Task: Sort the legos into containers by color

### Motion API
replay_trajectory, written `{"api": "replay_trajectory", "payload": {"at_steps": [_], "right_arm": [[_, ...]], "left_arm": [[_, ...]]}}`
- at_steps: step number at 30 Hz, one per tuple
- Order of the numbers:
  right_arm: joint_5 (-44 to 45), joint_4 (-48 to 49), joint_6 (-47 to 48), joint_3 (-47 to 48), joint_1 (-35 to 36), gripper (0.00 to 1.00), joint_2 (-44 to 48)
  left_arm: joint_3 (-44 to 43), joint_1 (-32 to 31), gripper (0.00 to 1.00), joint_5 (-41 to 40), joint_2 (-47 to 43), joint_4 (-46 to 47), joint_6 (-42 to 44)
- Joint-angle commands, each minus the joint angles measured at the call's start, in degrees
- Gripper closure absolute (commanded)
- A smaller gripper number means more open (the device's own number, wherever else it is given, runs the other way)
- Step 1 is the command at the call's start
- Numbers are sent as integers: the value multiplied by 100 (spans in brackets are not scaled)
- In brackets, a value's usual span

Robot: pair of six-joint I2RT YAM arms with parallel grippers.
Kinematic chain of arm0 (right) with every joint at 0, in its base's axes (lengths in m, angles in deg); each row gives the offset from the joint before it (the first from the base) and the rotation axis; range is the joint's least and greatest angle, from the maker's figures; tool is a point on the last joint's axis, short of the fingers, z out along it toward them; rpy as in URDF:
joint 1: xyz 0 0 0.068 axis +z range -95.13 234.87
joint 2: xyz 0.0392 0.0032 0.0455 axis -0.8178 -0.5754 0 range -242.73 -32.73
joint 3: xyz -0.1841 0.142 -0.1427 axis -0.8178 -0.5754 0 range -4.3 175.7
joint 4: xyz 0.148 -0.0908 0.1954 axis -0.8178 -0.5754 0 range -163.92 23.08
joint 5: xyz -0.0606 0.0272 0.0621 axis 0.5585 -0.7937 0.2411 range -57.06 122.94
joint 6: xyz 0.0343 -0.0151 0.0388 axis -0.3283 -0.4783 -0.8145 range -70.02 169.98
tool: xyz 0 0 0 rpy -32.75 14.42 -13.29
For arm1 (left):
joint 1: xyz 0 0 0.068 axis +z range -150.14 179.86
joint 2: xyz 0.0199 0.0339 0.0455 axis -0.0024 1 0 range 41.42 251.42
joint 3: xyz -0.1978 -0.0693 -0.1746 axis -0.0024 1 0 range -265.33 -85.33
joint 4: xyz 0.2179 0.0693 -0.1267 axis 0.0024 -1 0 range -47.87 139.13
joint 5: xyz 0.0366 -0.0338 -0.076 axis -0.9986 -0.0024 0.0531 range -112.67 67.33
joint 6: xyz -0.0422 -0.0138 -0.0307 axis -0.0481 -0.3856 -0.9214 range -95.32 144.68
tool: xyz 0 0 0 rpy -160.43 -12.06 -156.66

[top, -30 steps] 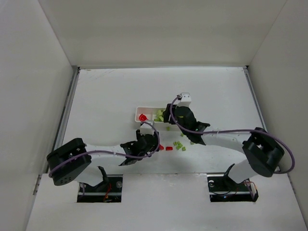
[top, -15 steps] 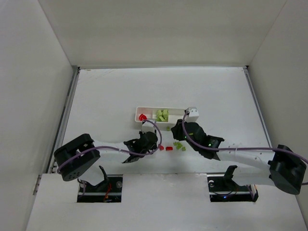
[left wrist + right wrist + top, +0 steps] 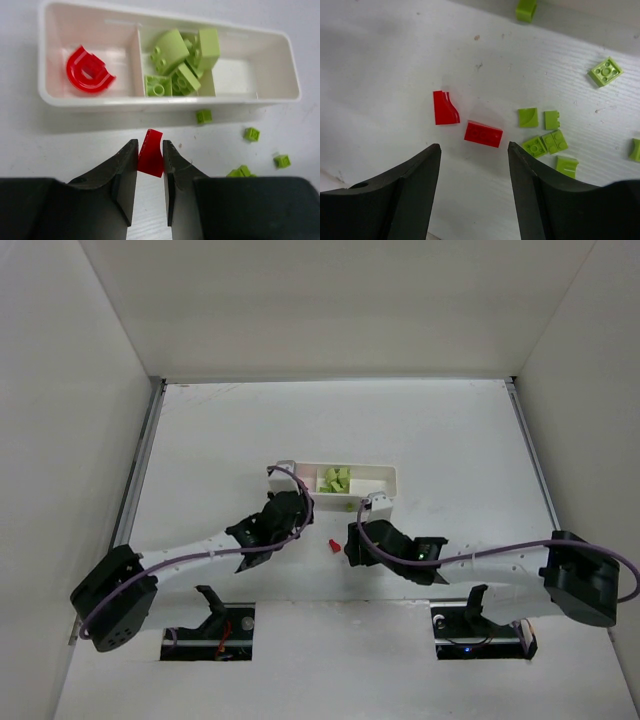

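The white tray [image 3: 45,95] holds a red arch [image 3: 89,70] in its left compartment and several pale green legos [image 3: 180,62] in the middle one; the right compartment looks bare. My left gripper [image 3: 149,146] is shut on a red lego [image 3: 151,154], just in front of the tray near the left divider. My right gripper [image 3: 474,147] is open above two loose red legos [image 3: 445,108] [image 3: 483,134]. In the top view the left gripper [image 3: 292,508] covers the tray's [image 3: 385,476] left end and the right gripper [image 3: 355,538] is beside a red lego [image 3: 330,543].
Loose green legos lie in front of the tray [image 3: 203,116] [image 3: 251,133] [image 3: 282,160]. In the right wrist view several more lie right of the red ones [image 3: 528,117] [image 3: 546,143] [image 3: 605,71]. White walls enclose the table.
My left gripper has moved up from the red legos to the tray's left end, holding a red one. My right gripper has left the tray and come back left over the loose legos.
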Motion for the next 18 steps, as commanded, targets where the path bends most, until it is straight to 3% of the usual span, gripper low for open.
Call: {"api": "replay_trajectory", "payload": {"at_steps": [1, 14, 18], "right_arm": [[-50, 250, -143, 0, 36, 38, -184], [-59, 638, -231, 9, -44, 41, -887], [-59, 734, -249, 35, -44, 45, -993]], "left_arm": [[-432, 362, 83, 1, -121, -199, 153], [-1355, 1382, 79, 361, 1196, 160, 478], [-1435, 1506, 64, 282, 1426, 178, 496]]}}
